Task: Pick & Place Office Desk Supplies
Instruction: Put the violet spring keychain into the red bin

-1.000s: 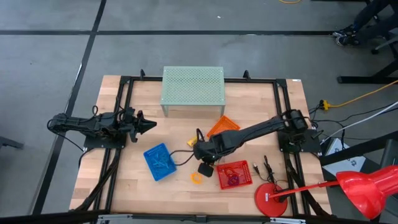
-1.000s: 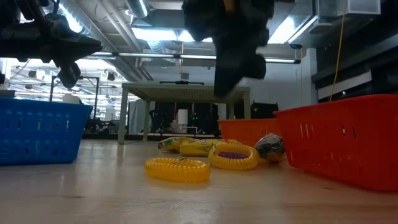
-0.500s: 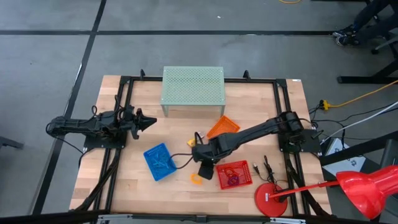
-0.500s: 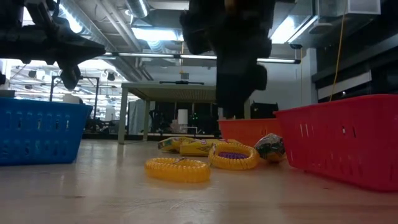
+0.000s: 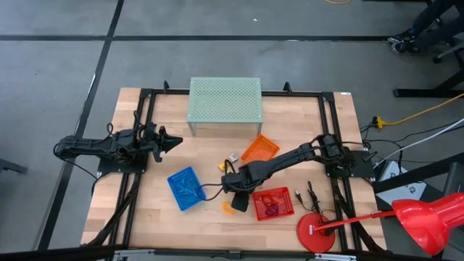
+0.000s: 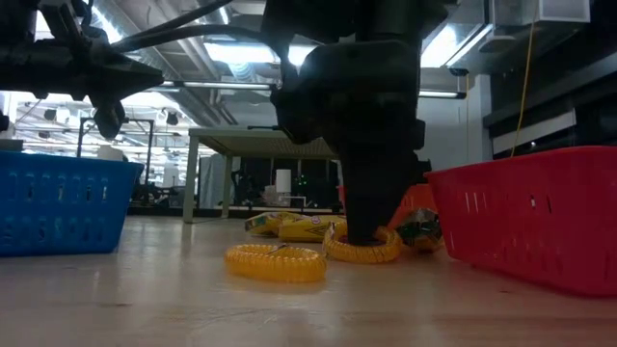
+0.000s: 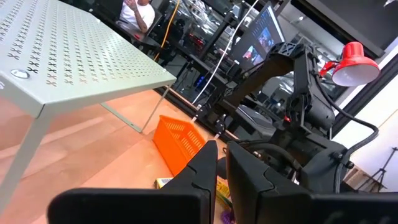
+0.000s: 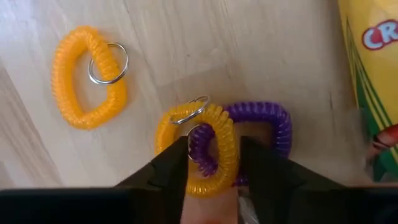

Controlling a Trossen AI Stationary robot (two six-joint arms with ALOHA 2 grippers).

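From above, the right gripper point(image 5: 238, 203) has dropped toward the table just left of the red basket, beside the blue basket point(image 5: 184, 188); the left gripper point(image 5: 168, 142) waits near the green stand point(image 5: 225, 100), fingers closed on nothing. At table height, the right arm now stands on a yellow coil point(image 6: 363, 244), with another coil point(image 6: 275, 261) nearby. The right wrist camera shows its fingers open astride the tangled yellow point(image 8: 200, 149) and purple coils point(image 8: 261, 127), not yet pinched. Judging by this, a pick is about to start
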